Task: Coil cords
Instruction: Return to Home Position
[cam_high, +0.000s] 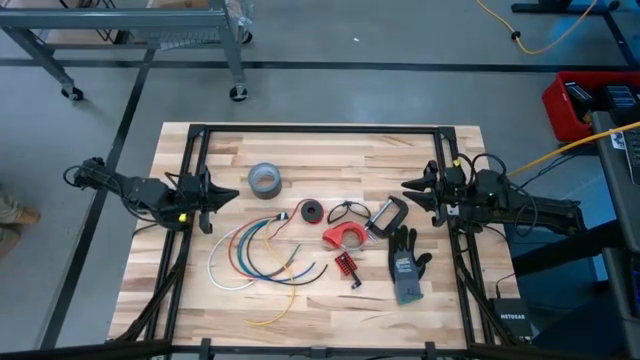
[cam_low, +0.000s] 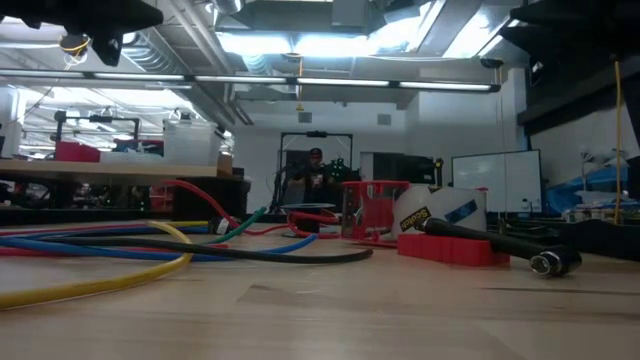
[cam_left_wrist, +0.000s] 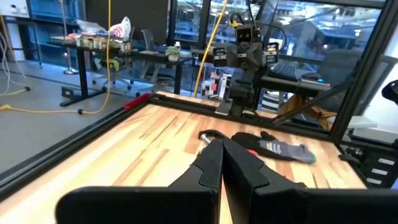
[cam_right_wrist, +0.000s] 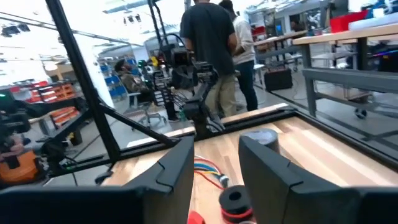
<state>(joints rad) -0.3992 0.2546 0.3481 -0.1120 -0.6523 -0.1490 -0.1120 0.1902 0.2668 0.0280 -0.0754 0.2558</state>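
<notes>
Wooden table (cam_high: 330, 150) bounded by a black frame (cam_high: 320, 129), seen from above. The left gripper (cam_high: 228, 194) hangs over the table's left side just inside the frame rail, its fingers (cam_left_wrist: 208, 165) pressed together on nothing. The right gripper (cam_high: 408, 194) mirrors it at the right side, fingers spread with a clear gap and nothing between them. Both point inward toward the table's middle. The cords (cam_high: 255, 255) lie loose on the wood, left of centre and toward the near edge. They form nested arcs in white, blue, red and green, with a yellow cord (cam_high: 283, 305) trailing nearest that edge. Their upper ends gather close to a black spool (cam_high: 312, 211) wound with red wire; from there each arc runs toward the near edge and curves rightward. The bundle sits near the left gripper, nearer the near edge and to the inside of it, and well apart from the right gripper. A grey tape roll (cam_high: 265, 180) lies left of centre; a clamp (cam_high: 386, 215) and a glove (cam_high: 405, 268) lie to the right. Bare wood remains along the far edge and at the near corners.
</notes>
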